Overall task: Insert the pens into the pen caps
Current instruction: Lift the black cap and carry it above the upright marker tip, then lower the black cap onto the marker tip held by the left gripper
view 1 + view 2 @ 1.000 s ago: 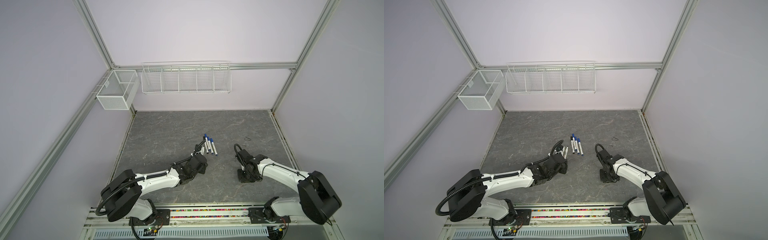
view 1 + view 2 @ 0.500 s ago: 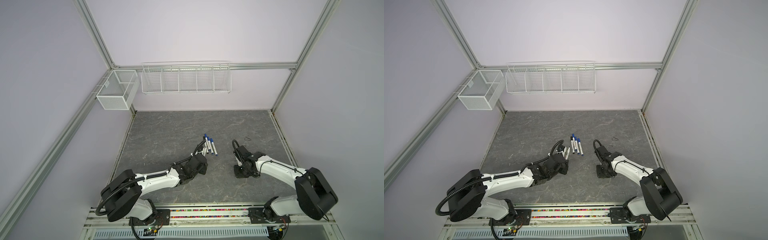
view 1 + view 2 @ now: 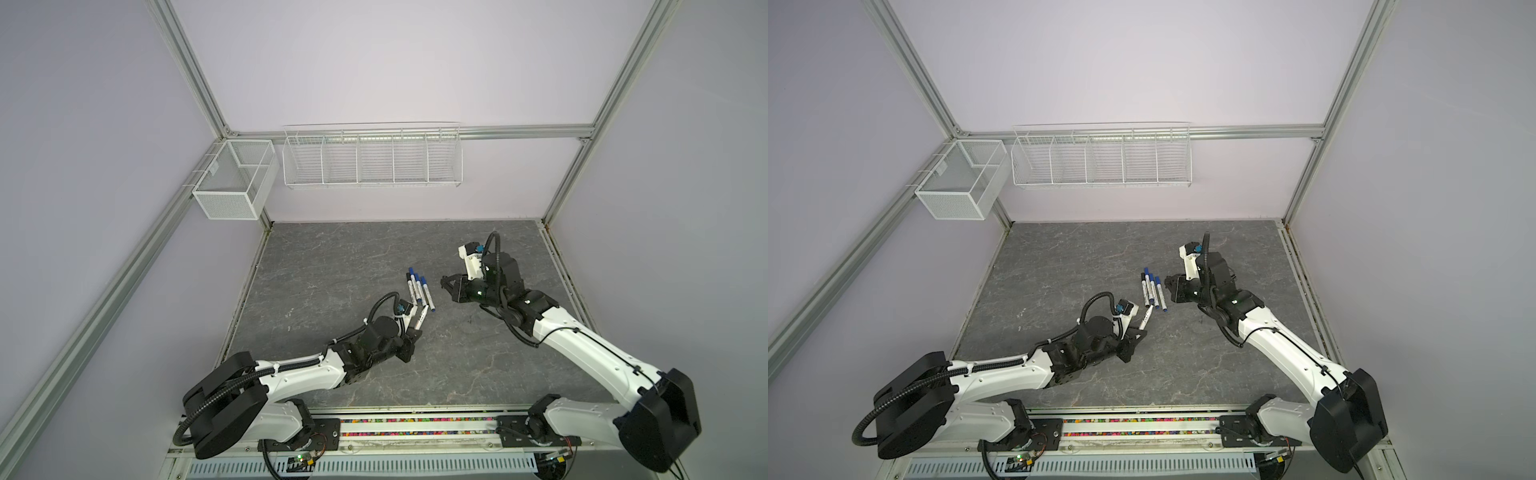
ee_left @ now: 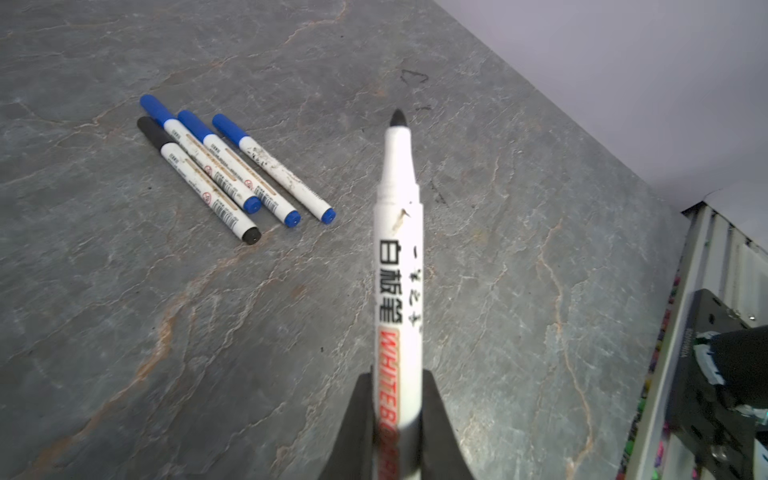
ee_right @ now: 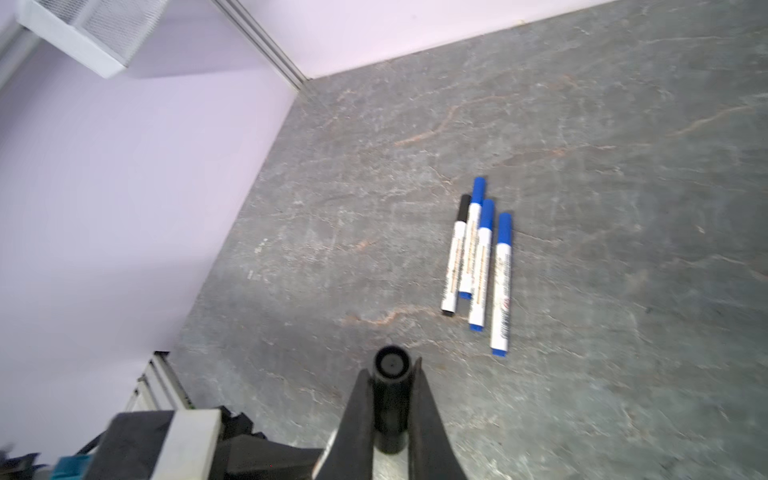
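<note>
The flat grey stone-look table point(image 3: 332, 266) held four capped white pens point(image 4: 232, 163), side by side in the middle. The left claw point(image 4: 398, 376) pinched a bare white marker pen point(image 4: 398, 249), lifted off the table, near them. The right claw point(image 5: 390, 368) pinched a short black plastic cap point(image 5: 390, 403).

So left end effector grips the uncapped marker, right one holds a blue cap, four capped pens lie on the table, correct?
No. The cap in the right end effector is black, not blue; the right wrist view shows it. The left end effector does grip the uncapped marker, and four capped pens lie on the table.
</note>
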Tool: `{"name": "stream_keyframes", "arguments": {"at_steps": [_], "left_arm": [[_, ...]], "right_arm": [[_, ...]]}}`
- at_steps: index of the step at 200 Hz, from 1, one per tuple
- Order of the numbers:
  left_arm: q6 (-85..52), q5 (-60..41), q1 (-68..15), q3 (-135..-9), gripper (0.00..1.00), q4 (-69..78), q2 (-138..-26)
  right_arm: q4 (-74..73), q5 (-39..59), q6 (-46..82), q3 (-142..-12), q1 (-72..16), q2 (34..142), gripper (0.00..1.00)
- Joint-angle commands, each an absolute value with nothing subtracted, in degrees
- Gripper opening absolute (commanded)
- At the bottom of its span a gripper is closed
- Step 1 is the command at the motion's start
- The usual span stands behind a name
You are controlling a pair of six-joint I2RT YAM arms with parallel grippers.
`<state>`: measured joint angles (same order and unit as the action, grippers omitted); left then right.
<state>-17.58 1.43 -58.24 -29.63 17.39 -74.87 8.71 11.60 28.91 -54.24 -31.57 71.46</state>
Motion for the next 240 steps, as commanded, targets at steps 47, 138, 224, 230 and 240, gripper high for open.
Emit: {"name": "stream_keyframes", "arguments": {"at_steps": [47, 138, 224, 230, 240], "left_arm": [[-16.5, -0.1, -58.2, -27.7, 0.00, 23.9, -72.5], [-17.1, 1.2, -58.2, -27.1, 0.00, 25.0, -72.0], [-17.3, 1.4, -58.2, -26.7, 0.00, 27.2, -72.2], [-17.4, 1.4, -58.2, -26.6, 0.00, 27.3, -72.1], [-17.4, 1.5, -58.2, -26.4, 0.00, 27.5, -72.0]], "right_arm": [[6.7, 21.5, 27.3, -55.2, -35.8, 74.3, 0.07], [10.8, 19.0, 24.6, -54.6, -35.9, 72.5, 0.07], [12.5, 19.7, 23.2, -53.1, -36.0, 72.5, 0.07], [12.6, 19.7, 23.2, -53.1, -36.0, 72.6, 0.07], [12.6, 19.6, 23.2, -53.2, -36.0, 72.7, 0.07]]}}
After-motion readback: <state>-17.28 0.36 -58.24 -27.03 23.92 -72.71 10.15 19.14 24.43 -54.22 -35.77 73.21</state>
